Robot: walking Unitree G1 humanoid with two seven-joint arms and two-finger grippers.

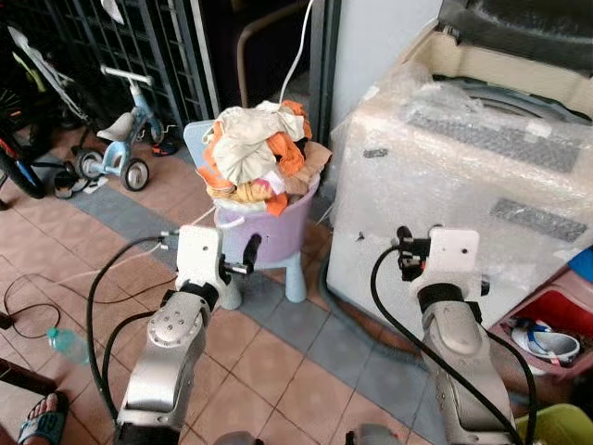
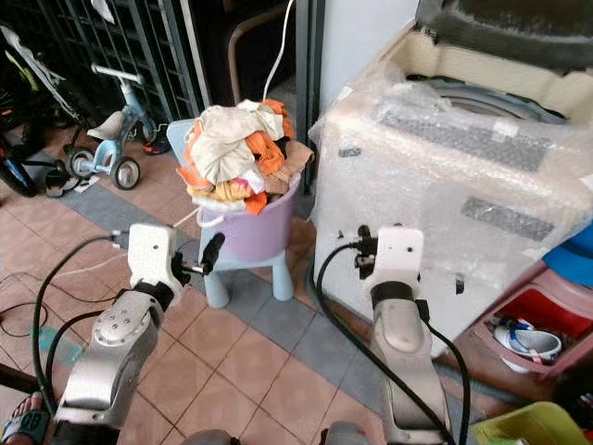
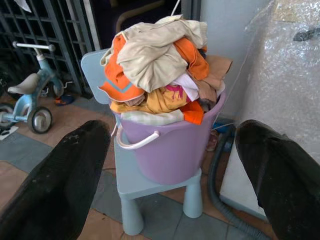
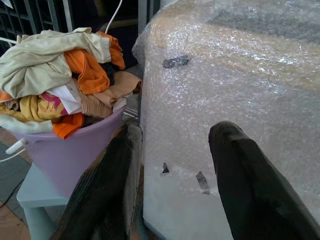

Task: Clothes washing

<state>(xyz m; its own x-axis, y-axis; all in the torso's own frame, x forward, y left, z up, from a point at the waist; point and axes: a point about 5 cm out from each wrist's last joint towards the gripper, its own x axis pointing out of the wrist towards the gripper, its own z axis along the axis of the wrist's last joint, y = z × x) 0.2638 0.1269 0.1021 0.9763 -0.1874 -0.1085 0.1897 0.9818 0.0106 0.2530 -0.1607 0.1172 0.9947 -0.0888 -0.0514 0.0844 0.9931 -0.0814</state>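
- A child's tricycle stands at far left on the tiled floor, beside a dark metal grille.
- The left end effector, its two black fingers spread wide and empty, hovers just short of a lilac laundry bucket.
- The bucket sits on a pale blue plastic stool and is heaped above its rim with clothes in orange, cream and yellow; a white handle faces the left end effector.
- The pile lies ahead of and above the left end effector, making the left arm the nearer one; a grasp would likely need a reach forward and upward over the rim.
- The right end effector, fingers likewise apart and holding nothing, points at the front of the washing machine, which is wrapped in bubble film with its lid up.
- A red tray of odds and ends rests at far right.
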